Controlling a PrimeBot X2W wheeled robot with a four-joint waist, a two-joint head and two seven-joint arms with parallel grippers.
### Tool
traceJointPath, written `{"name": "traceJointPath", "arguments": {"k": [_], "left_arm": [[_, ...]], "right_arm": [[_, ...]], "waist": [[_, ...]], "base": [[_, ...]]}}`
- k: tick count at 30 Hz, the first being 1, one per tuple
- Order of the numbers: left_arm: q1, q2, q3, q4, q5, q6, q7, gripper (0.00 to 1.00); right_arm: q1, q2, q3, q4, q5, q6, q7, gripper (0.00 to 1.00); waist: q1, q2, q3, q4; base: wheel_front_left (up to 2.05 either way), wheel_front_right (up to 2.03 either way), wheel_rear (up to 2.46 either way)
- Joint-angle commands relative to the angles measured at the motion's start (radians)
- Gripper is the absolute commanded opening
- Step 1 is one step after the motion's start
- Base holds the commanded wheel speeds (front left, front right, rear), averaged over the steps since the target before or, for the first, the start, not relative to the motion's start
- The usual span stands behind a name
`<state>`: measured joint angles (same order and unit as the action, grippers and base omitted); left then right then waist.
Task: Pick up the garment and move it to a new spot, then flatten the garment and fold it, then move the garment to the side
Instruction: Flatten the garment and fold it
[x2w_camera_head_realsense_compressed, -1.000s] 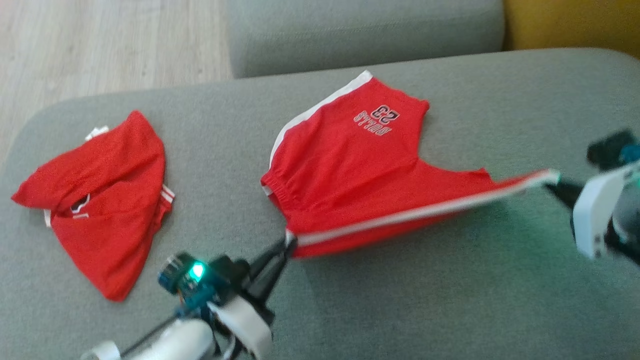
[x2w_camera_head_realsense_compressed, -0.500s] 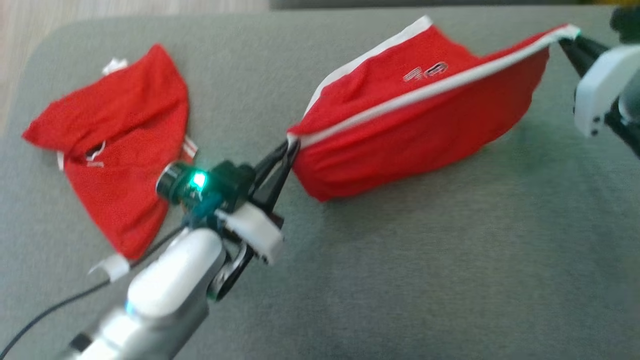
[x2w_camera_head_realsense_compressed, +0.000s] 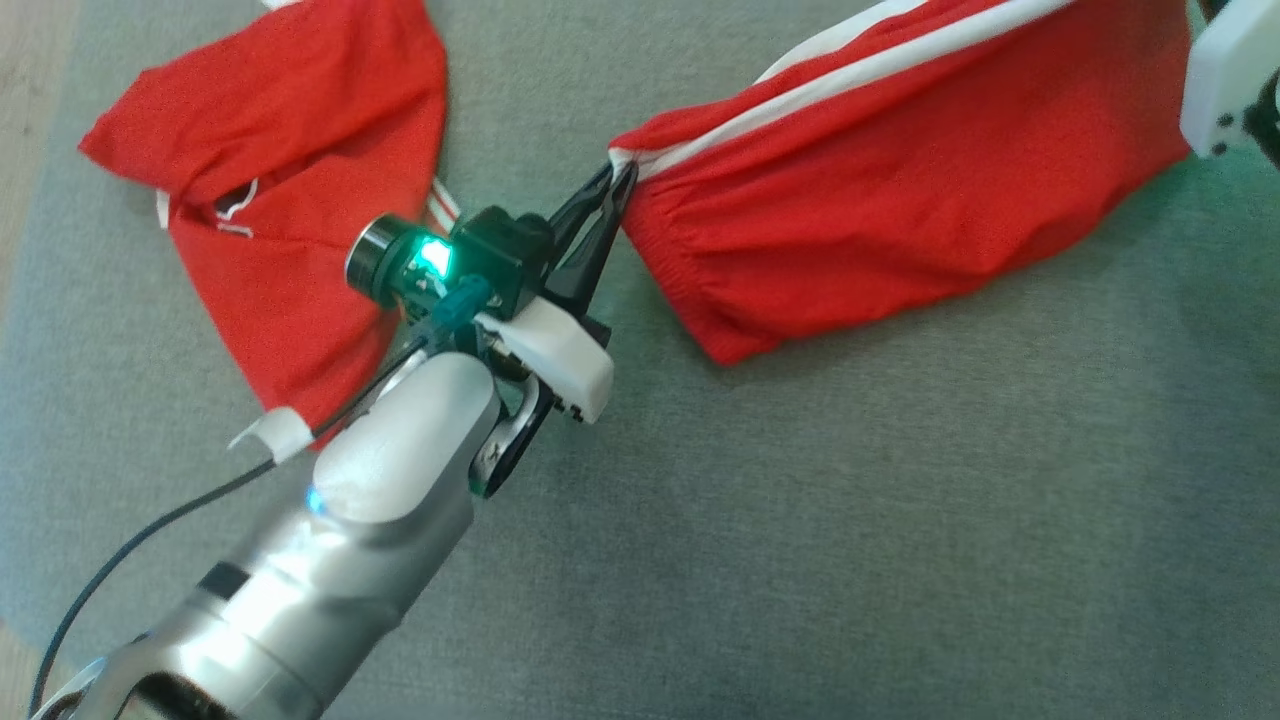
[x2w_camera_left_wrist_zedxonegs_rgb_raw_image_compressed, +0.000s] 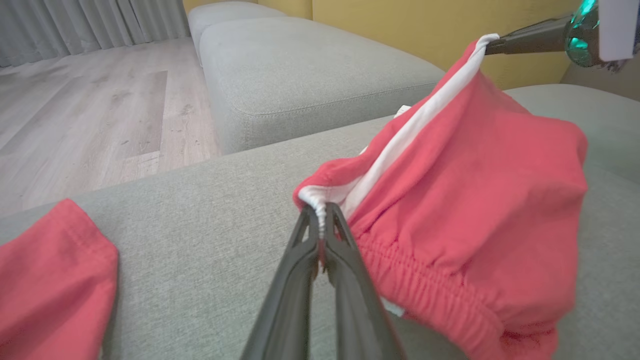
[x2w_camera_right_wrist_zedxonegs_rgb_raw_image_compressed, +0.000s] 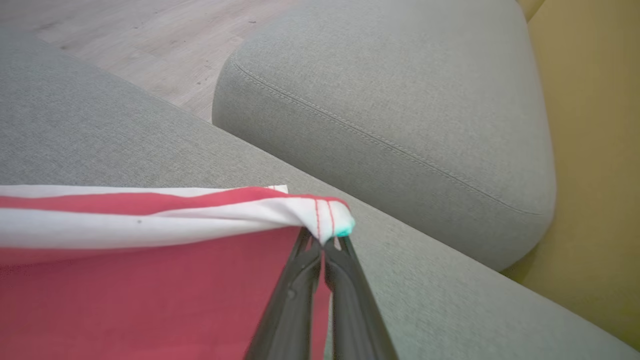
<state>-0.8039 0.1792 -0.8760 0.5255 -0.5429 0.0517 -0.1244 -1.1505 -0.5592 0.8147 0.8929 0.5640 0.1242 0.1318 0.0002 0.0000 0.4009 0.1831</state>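
The garment (x2w_camera_head_realsense_compressed: 900, 190), red shorts with a white side stripe, hangs stretched between my two grippers above the grey cushion (x2w_camera_head_realsense_compressed: 900, 520). My left gripper (x2w_camera_head_realsense_compressed: 618, 178) is shut on the waistband corner, where the white stripe ends (x2w_camera_left_wrist_zedxonegs_rgb_raw_image_compressed: 320, 207). My right gripper (x2w_camera_right_wrist_zedxonegs_rgb_raw_image_compressed: 326, 239) is shut on the other end of the white stripe, at a hem corner. In the left wrist view, the right gripper (x2w_camera_left_wrist_zedxonegs_rgb_raw_image_compressed: 520, 42) holds that corner higher, at the upper right. The gathered waistband (x2w_camera_left_wrist_zedxonegs_rgb_raw_image_compressed: 430, 300) sags lowest, close to the cushion.
A second red garment (x2w_camera_head_realsense_compressed: 270, 190) lies crumpled on the cushion to the left, partly under my left forearm (x2w_camera_head_realsense_compressed: 400, 470). Behind stand another grey cushion (x2w_camera_right_wrist_zedxonegs_rgb_raw_image_compressed: 400, 100), wooden floor (x2w_camera_left_wrist_zedxonegs_rgb_raw_image_compressed: 75, 110) and a yellow wall (x2w_camera_right_wrist_zedxonegs_rgb_raw_image_compressed: 590, 150).
The garment's near edge has been lowered a little, and the shorts are still held stretched between both grippers. The head camera has tilted, shifting the whole picture.
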Motion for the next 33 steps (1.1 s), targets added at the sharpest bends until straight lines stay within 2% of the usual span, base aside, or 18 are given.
{"name": "traceJointPath", "arguments": {"k": [1, 7, 14, 15, 16, 17, 18, 19, 20, 27, 33], "left_arm": [[-0.051, 0.010, 0.033, -0.002, 0.009, 0.000, -0.018, 0.00], [-0.090, -0.030, 0.029, 0.064, 0.008, -0.011, -0.053, 0.00], [-0.113, -0.048, 0.021, 0.107, 0.010, -0.025, -0.077, 0.00], [-0.115, -0.050, 0.020, 0.113, 0.009, -0.027, -0.079, 0.00], [-0.118, -0.052, 0.019, 0.118, 0.009, -0.028, -0.081, 0.00], [-0.121, -0.053, 0.020, 0.123, 0.009, -0.026, -0.084, 0.22], [-0.121, -0.053, 0.020, 0.123, 0.009, -0.026, -0.084, 0.22], [-0.123, -0.054, 0.021, 0.129, 0.010, -0.022, -0.088, 0.79], [-0.124, -0.055, 0.022, 0.134, 0.012, -0.018, -0.093, 1.00], [-0.115, -0.038, 0.047, 0.166, 0.009, 0.006, -0.118, 1.00], [-0.083, 0.000, 0.088, 0.167, -0.002, 0.030, -0.132, 1.00]], "right_arm": [[-0.034, 0.011, -0.001, 0.006, -0.010, 0.007, -0.021, 0.00], [-0.091, 0.037, 0.040, 0.087, -0.027, 0.007, -0.049, 0.00], [-0.119, 0.047, 0.079, 0.140, -0.007, 0.007, -0.054, 0.00], [-0.122, 0.047, 0.084, 0.147, -0.004, 0.007, -0.055, 0.36], [-0.127, 0.047, 0.085, 0.159, -0.003, 0.007, -0.055, 1.00], [-0.131, 0.048, 0.088, 0.169, -0.004, 0.007, -0.058, 1.00], [-0.131, 0.048, 0.088, 0.169, -0.004, 0.007, -0.058, 1.00], [-0.132, 0.050, 0.092, 0.177, -0.004, 0.007, -0.063, 1.00], [-0.134, 0.052, 0.093, 0.185, -0.002, 0.007, -0.069, 1.00], [-0.133, 0.071, 0.078, 0.233, 0.033, 0.007, -0.131, 1.00], [-0.101, 0.099, 0.034, 0.259, 0.078, 0.007, -0.251, 1.00]], "waist": [[-0.0002, 0.0000, 0.031, 0.024], [-0.0002, 0.0000, 0.066, 0.047], [-0.0002, 0.0000, 0.087, 0.055], [-0.0002, 0.0000, 0.089, 0.055], [-0.0002, 0.0000, 0.090, 0.055], [-0.0002, 0.0000, 0.091, 0.055], [-0.0002, 0.0000, 0.091, 0.055], [-0.0002, 0.0000, 0.090, 0.054], [-0.0002, 0.0000, 0.088, 0.053], [-0.0002, 0.0000, 0.041, 0.030], [-0.0002, 0.0000, -0.041, -0.003]], "base": [[0.00, 0.00, 0.00], [0.00, 0.00, 0.00], [0.00, 0.00, 0.00], [0.00, 0.00, 0.00], [0.00, 0.00, 0.00], [0.00, 0.00, 0.00], [0.00, 0.00, 0.00], [0.00, 0.00, 0.00], [0.00, 0.00, 0.00], [0.00, 0.00, 0.00], [0.00, 0.00, 0.00]]}}
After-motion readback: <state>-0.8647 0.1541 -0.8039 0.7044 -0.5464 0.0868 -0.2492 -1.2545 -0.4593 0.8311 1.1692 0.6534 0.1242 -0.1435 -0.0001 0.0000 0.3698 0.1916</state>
